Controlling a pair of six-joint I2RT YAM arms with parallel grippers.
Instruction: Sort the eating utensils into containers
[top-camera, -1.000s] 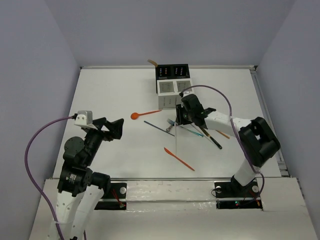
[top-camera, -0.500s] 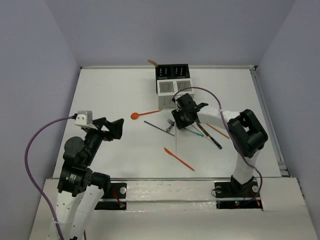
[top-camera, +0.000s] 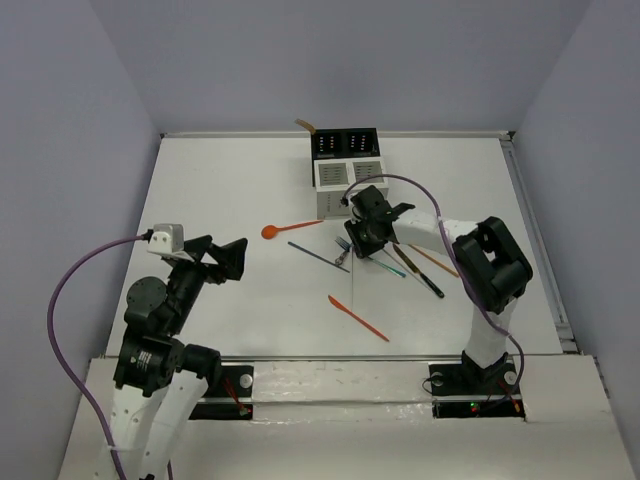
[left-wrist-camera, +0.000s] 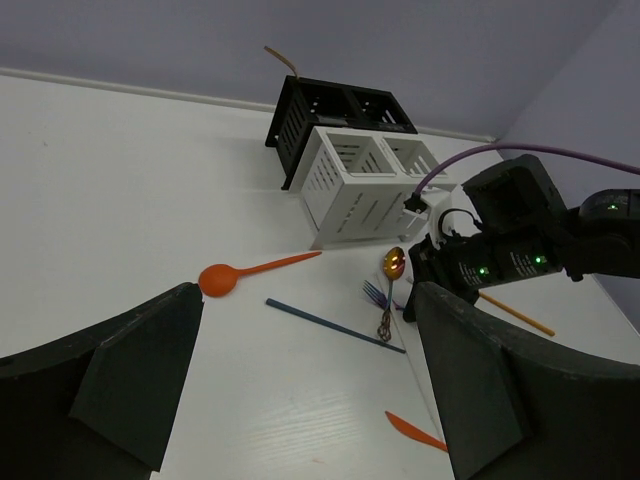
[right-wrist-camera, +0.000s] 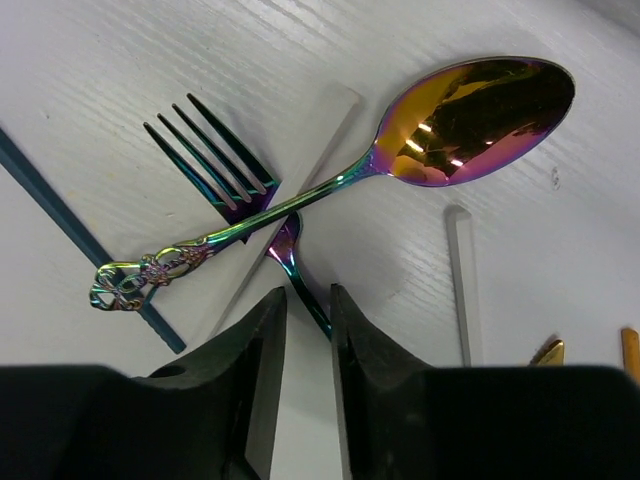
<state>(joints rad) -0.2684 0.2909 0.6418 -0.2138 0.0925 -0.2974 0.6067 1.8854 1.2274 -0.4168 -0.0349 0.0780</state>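
Observation:
My right gripper is down on the table in a heap of eating utensils, just in front of the containers. In the right wrist view an iridescent spoon lies across an iridescent fork. The fork's handle runs between my right gripper's jaws, which stand a narrow gap apart, wider than the handle. An orange spoon, a blue chopstick and an orange knife lie apart on the table. My left gripper hovers wide open at the left, with nothing in it.
A gold utensil sticks out of the back black holder. Silver sticks lie beside the fork. A black utensil and an orange chopstick lie right of my right gripper. The table's raised rim runs along the right side.
My right gripper has shifted left onto the iridescent fork and spoon, and its jaws have narrowed around the fork's handle. My left arm has stayed put.

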